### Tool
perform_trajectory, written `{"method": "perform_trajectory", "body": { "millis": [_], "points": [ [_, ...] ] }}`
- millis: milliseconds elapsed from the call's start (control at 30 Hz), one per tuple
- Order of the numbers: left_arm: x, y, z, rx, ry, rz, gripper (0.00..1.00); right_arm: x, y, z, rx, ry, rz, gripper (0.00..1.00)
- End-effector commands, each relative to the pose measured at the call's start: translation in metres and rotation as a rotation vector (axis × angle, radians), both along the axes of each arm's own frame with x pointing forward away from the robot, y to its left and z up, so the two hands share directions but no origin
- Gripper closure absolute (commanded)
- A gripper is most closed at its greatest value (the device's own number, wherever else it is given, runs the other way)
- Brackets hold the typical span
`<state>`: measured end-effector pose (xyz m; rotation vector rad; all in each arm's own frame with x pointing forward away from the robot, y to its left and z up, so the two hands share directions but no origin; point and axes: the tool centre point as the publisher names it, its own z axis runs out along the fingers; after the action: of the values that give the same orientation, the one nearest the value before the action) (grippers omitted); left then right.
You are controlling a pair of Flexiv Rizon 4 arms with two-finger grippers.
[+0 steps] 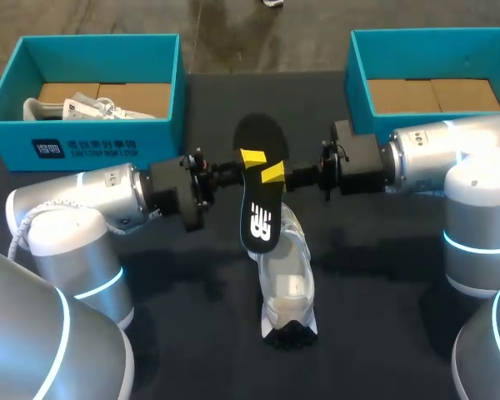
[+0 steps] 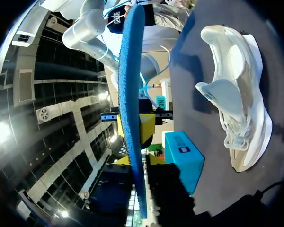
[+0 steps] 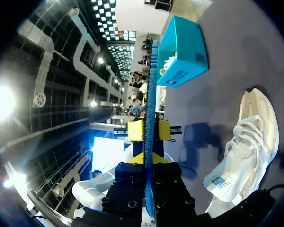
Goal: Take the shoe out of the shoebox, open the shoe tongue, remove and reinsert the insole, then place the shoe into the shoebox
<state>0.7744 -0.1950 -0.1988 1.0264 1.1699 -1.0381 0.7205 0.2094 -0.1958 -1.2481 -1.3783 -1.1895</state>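
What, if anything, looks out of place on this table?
The insole is out of the shoe, held in the air above it by the left fingers and right fingers. Nothing looks spilled or damaged.

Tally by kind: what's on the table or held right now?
Shoeboxes: 2, left shoebox and right shoebox.
Shoes: 2, shoe on the table, shoe in the left shoebox.
Insole: 1.
Total: 5.

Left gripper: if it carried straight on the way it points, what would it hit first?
The left gripper clamps the insole in its jaws. Straight beyond that, the right gripper faces it head-on, apparently close, though depth is unclear.
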Motion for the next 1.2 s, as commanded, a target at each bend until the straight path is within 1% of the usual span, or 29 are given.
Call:
{"method": "perform_trajectory", "body": {
  "millis": [33,300,333,367,400,533,600,667,833,933,967,1033,1133,1200],
  "points": [
    [0.0,-0.005,-0.001,0.014,-0.007,0.011,1.0,-0.001,0.001,0.0,-0.002,0.0,-0.002,1.0],
    [0.001,-0.003,-0.001,0.024,-0.012,0.011,1.0,0.0,0.001,0.0,-0.007,0.007,0.003,1.0],
    [0.0,-0.003,0.0,0.025,-0.012,0.01,1.0,0.001,0.001,0.0,-0.018,0.014,0.009,0.88],
    [0.0,-0.002,0.0,0.027,-0.01,0.008,1.0,0.001,0.001,0.001,-0.025,0.019,0.009,0.45],
    [-0.001,-0.001,0.001,0.028,-0.01,0.006,1.0,0.001,0.001,0.001,-0.025,0.019,0.009,0.0],
    [-0.006,0.005,0.004,0.032,0.007,-0.007,1.0,-0.002,-0.006,0.005,-0.072,0.017,0.018,0.0],
    [-0.009,0.008,0.005,0.041,0.016,-0.013,1.0,-0.006,-0.014,0.006,-0.088,0.013,0.016,0.0],
    [-0.011,0.013,0.005,0.049,0.034,-0.024,1.0,-0.01,-0.025,0.007,-0.098,0.006,0.015,0.0],
    [-0.02,0.026,0.005,0.072,0.084,-0.043,1.0,-0.018,-0.055,0.004,-0.169,-0.008,0.028,0.0],
    [-0.026,0.034,0.006,0.094,0.109,-0.053,1.0,-0.022,-0.073,0.003,-0.207,-0.022,0.03,0.0],
    [-0.029,0.037,0.006,0.097,0.131,-0.061,1.0,-0.024,-0.08,0.004,-0.217,-0.038,0.039,0.0],
    [-0.033,0.04,0.006,0.12,0.146,-0.069,1.0,-0.025,-0.087,0.004,-0.235,-0.044,0.05,0.0],
    [-0.044,0.042,0.007,0.151,0.188,-0.096,1.0,-0.027,-0.099,0.004,-0.272,-0.067,0.083,0.0],
    [-0.053,0.043,0.006,0.177,0.242,-0.132,1.0,-0.027,-0.107,0.004,-0.305,-0.078,0.11,0.0]
  ]
}}
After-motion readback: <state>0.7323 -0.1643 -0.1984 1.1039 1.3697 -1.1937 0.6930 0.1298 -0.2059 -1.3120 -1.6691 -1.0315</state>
